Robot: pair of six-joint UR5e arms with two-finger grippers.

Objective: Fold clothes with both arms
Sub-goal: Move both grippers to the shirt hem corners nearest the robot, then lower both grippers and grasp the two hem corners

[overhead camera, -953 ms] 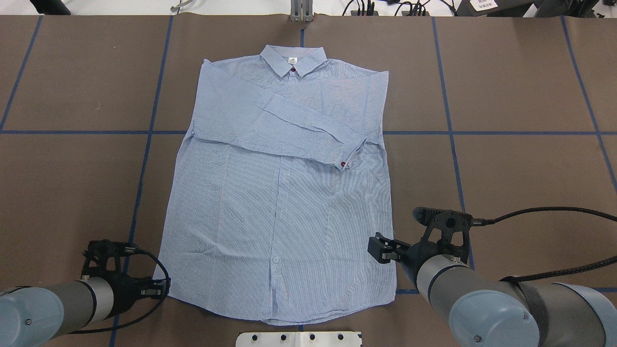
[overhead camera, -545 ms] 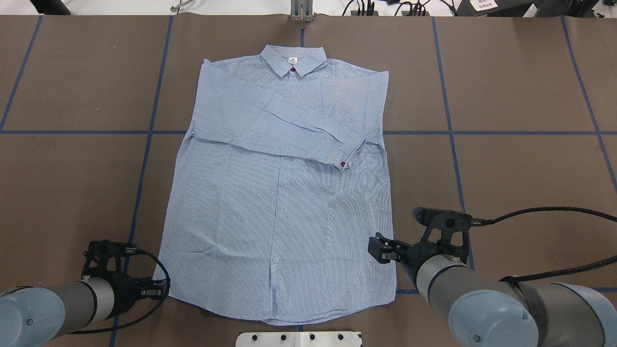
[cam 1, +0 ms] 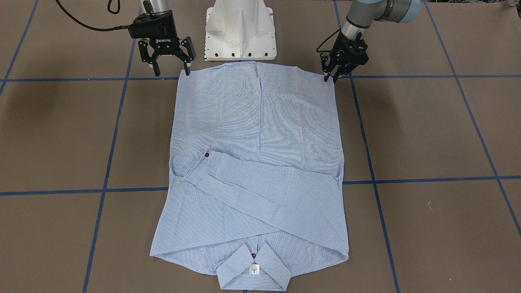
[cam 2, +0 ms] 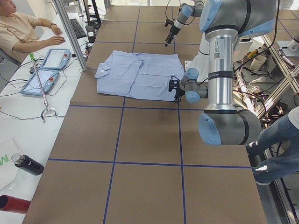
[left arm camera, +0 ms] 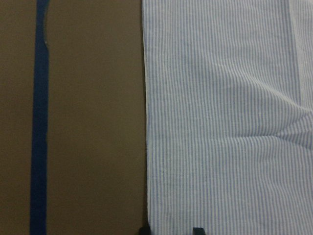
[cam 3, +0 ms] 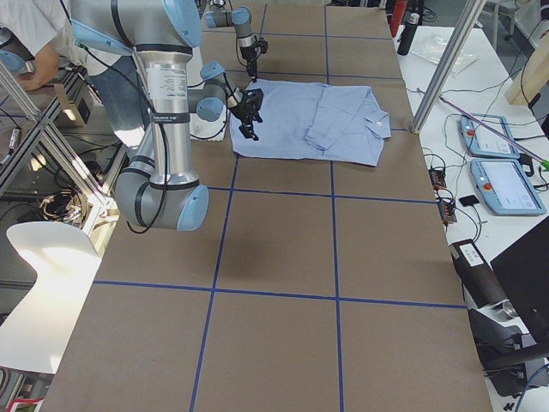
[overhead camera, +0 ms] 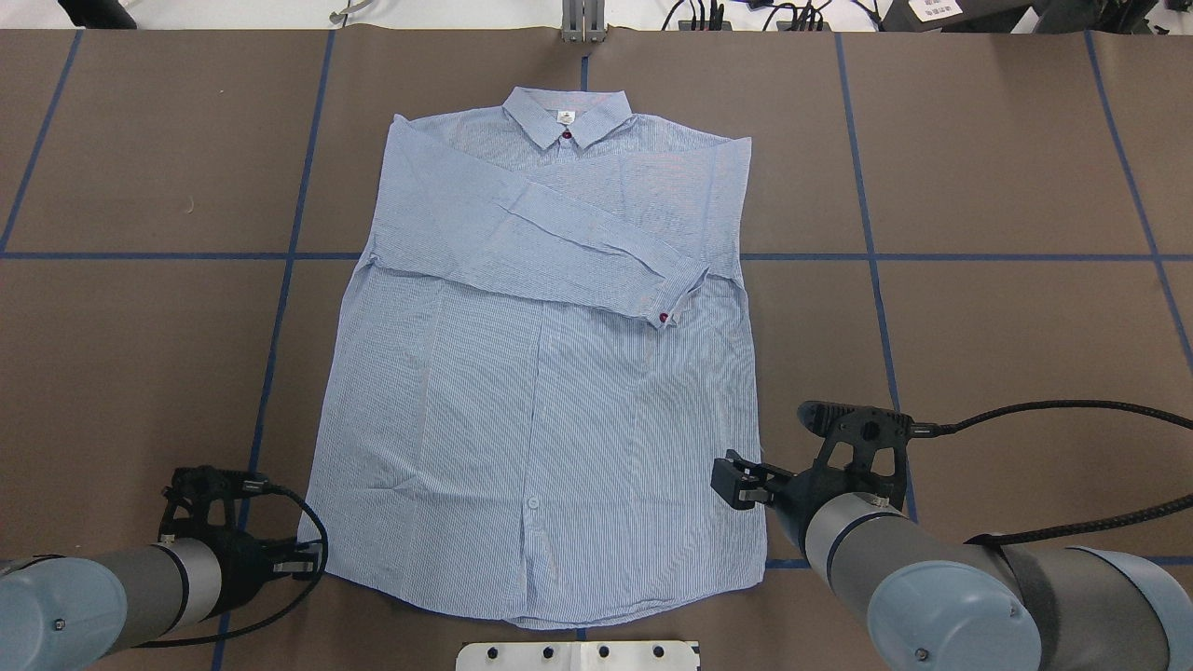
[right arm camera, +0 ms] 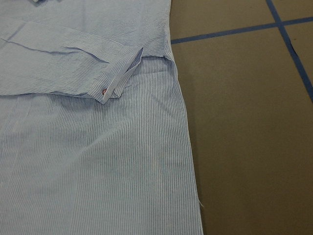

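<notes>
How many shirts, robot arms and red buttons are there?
Shirt: 1
Robot arms: 2, the left arm and the right arm
Red buttons: 2, the collar button and the cuff button
Total: 5

The right arm (overhead camera: 932,578) reaches low beside the shirt (cam 1: 260,122). The right gripper (cam 1: 172,74) points down just outside the shirt's near hem corner, jaws spread wide. The left arm (overhead camera: 84,587) lies lower. The left gripper (cam 1: 330,80) is at the opposite hem corner, its fingertips (left arm camera: 197,230) narrowly apart at the shirt's side edge.
</notes>
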